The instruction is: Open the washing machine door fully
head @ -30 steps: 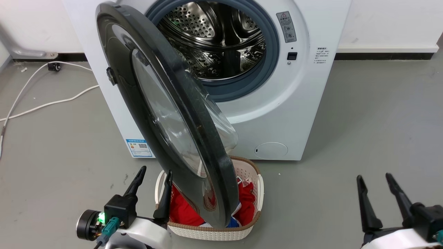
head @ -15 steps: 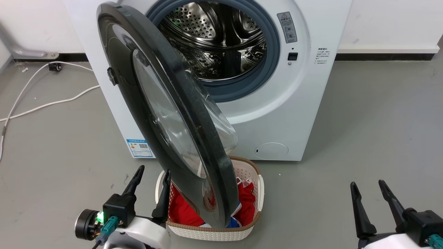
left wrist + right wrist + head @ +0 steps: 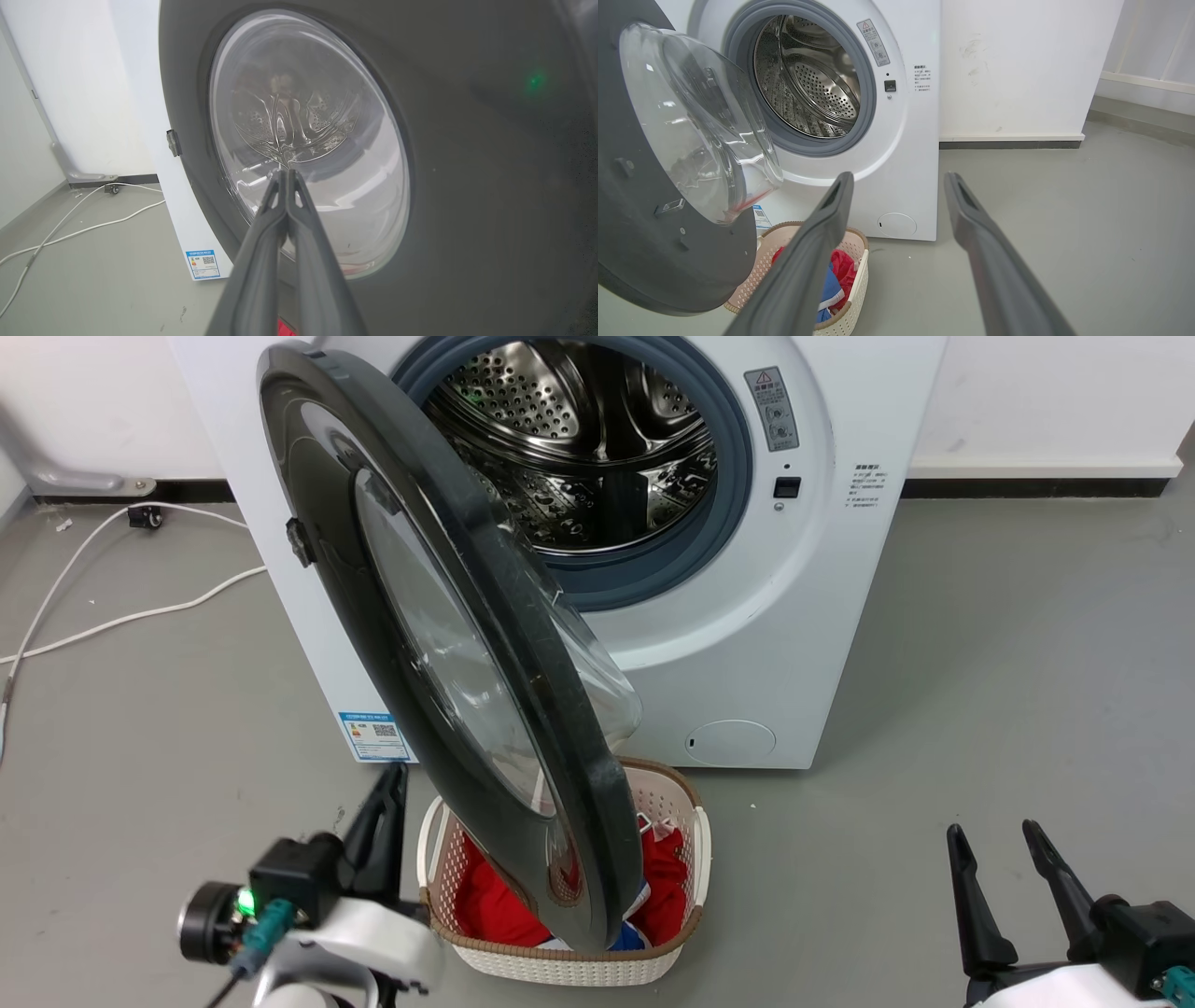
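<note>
In the head view you see the washing machine (image 3: 747,644) with its door (image 3: 467,644) swung out on its left-side hinge, standing nearly edge-on to you. The steel drum (image 3: 579,439) and the grey seal (image 3: 738,476) are in plain sight. The door's lower edge hangs over a white basket (image 3: 560,973) of red and blue clothes (image 3: 667,877) on the grey floor (image 3: 980,663). Your left gripper (image 3: 394,779) sits low, just left of the basket and beside the door's outer face, below the blue label (image 3: 376,735). Your right gripper (image 3: 991,831) is at the lower right, well apart from the machine, its fingers spread and empty. A white cable (image 3: 112,616) trails on the floor at the left.

In the left wrist view your left gripper (image 3: 286,175) has its fingers pressed together with nothing between them. They point at the door (image 3: 467,186), tips over the lower part of its clear glass; you cannot tell whether they touch it. The label (image 3: 203,263) and the cable (image 3: 70,224) lie to the left.

In the right wrist view your right gripper (image 3: 899,177) is spread wide, holding nothing. The door (image 3: 700,121) stands at the left with its glass bowl bulging toward the washing machine (image 3: 901,140), above the basket (image 3: 857,284).
</note>
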`<state>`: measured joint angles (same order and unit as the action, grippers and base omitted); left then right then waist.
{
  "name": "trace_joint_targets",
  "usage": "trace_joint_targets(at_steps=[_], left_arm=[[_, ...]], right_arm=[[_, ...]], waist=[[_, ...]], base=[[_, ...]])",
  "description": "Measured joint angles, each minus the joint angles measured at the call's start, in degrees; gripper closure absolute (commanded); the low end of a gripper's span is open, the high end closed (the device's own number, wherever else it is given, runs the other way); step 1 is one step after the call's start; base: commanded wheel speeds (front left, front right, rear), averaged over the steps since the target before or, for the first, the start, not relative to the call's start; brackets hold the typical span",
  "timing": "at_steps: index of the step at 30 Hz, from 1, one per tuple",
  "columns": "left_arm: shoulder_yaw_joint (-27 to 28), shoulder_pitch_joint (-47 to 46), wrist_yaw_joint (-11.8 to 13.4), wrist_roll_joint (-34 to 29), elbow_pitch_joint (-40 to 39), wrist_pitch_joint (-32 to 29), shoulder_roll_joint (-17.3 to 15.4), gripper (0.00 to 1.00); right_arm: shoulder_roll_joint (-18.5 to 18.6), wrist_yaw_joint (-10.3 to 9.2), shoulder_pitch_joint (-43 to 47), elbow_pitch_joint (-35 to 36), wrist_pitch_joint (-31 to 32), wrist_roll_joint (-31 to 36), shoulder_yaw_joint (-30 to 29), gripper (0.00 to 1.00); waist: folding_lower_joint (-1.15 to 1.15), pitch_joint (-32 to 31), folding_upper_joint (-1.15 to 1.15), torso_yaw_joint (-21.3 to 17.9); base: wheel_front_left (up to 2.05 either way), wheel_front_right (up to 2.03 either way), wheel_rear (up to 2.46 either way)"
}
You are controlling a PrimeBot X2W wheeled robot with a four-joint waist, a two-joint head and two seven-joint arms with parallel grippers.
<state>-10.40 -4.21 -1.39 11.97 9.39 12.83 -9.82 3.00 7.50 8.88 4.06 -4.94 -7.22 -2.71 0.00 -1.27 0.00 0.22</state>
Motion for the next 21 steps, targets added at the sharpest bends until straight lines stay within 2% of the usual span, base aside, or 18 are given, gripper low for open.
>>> trace_joint_targets(at_steps=[6,14,21], left_arm=[[1.5,-1.9,1.1,1.0,-5.2,-1.9,-0.7,1.0],[2.2,-8.0,2.8,0.4,-17.8,-3.6,-1.2,1.0],[0.1,-12.1,4.0,-0.8,-27.8,-5.7,0.5,1.0]], right_arm=[[0.0,0.0,0.0,0.2,0.5,0.1,-0.1,0.0],[0.0,-0.01,0.0,0.9,1.0,0.2,-0.4,0.0],[0.0,-0.01,0.0,1.2,1.4,0.2,-0.4,0.0]], waist=[[0.0,-0.1,0.0,0.0],[0.0,0.2,0.0,0.1],[0.0,0.4,0.0,-0.4]], base=[[0.0,0.0,0.0],[0.0,0.0,0.0],[0.0,0.0,0.0]])
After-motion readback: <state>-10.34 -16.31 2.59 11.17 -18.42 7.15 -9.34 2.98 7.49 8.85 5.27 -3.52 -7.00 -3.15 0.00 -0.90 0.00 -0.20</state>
